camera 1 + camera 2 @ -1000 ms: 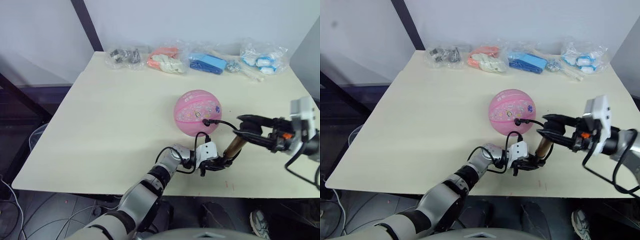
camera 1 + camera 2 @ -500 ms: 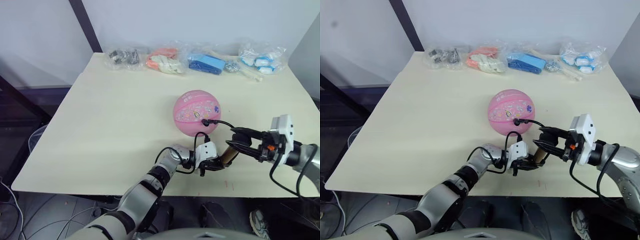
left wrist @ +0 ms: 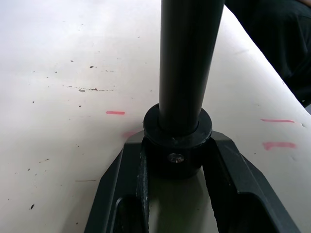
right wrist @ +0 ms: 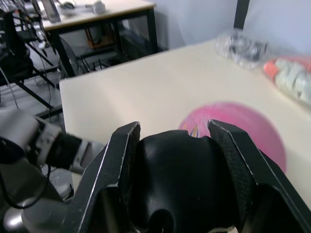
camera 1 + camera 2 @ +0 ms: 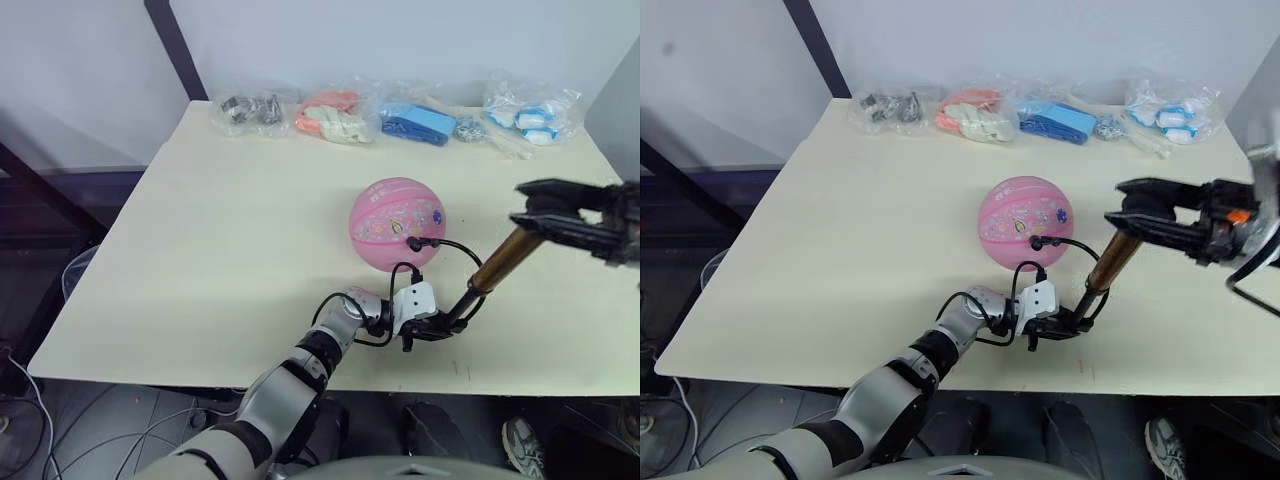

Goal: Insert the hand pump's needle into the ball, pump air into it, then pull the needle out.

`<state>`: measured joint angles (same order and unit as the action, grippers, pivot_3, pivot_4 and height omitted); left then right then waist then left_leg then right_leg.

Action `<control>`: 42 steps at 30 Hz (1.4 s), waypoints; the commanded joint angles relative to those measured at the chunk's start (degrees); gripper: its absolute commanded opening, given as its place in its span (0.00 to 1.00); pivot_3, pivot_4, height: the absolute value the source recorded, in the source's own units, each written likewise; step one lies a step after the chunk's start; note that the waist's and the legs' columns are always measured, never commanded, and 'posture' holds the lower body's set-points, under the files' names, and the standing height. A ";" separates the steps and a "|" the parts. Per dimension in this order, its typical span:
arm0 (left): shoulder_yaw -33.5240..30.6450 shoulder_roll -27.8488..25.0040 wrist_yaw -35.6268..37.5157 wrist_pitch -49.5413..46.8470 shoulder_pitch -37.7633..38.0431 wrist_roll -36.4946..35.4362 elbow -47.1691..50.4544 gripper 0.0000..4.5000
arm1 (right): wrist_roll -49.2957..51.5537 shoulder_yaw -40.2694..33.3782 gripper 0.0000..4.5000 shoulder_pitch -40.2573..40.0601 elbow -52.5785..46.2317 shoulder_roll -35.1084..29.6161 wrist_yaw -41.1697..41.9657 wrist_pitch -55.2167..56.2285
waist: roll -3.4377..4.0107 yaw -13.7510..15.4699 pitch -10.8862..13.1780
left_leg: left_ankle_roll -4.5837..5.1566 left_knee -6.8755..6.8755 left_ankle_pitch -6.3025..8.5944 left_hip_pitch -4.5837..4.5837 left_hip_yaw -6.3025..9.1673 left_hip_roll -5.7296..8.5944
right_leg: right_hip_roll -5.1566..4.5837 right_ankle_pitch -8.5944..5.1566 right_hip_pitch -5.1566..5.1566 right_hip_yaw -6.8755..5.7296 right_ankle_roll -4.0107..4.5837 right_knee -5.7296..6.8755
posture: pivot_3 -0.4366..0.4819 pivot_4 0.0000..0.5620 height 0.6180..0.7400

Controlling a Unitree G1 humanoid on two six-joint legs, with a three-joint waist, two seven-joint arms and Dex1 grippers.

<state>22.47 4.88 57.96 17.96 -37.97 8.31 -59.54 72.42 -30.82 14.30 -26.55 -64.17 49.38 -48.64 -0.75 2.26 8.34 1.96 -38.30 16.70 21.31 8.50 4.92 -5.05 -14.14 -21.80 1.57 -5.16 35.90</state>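
The pink ball [image 5: 397, 223] sits mid-table, round, with the needle's black fitting [image 5: 415, 243] stuck in its near side. From there the thin black hose [image 5: 468, 256] loops down to the hand pump [image 5: 498, 264], which leans up to the right, drawn out long. My left gripper [image 5: 432, 326] is shut on the pump's black bottom cap [image 3: 177, 145] at the table surface. My right gripper [image 5: 525, 205] is shut on the black T-handle [image 4: 177, 170], raised above the table to the right of the ball.
Several clear bags of small items [image 5: 330, 118] lie along the far edge of the cream table [image 5: 220, 230]. The pump's foot stands close to the table's front edge [image 5: 300, 378].
My right gripper pushed the handle down toward the left gripper, then pulled it up and to the right. The pump is now stretched long. Ball and left gripper stayed put.
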 commanded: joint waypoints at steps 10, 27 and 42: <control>0.79 -2.09 -1.31 -3.25 2.62 2.35 -4.73 0.24 | -9.76 7.48 0.39 -9.37 -4.82 8.20 1.51 5.08 | -0.32 -0.11 -0.36 | 0.00 -0.03 0.00 0.13 -0.01 -0.03 | 0.04 0.01 -0.20 0.00 0.00 0.00 | 0.48 0.27 1.00; 0.78 -2.30 -1.40 -3.20 2.92 2.61 -4.32 0.24 | -34.77 27.68 0.39 -18.86 1.00 20.49 3.67 22.01 | -0.54 -0.41 -0.67 | -0.01 0.09 0.00 -0.45 -0.04 -0.08 | 0.15 -0.08 0.22 0.05 -0.12 0.01 | 0.48 0.27 1.00; 0.73 -2.23 -1.07 -3.18 2.77 2.59 -4.71 0.24 | -6.19 3.08 0.39 -8.77 -3.73 8.21 2.33 6.07 | 0.01 -0.07 -0.31 | 0.00 0.07 0.00 -0.16 -0.04 0.00 | 0.04 -0.01 0.09 0.04 0.00 0.00 | 0.48 0.27 1.00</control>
<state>22.53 4.77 57.85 18.01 -37.53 8.71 -59.31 60.65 -22.94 4.05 -28.32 -54.81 51.65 -41.18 -0.74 2.19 8.04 1.96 -38.21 16.70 21.16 8.50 4.90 -4.99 -14.15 -21.71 1.58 -5.15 35.90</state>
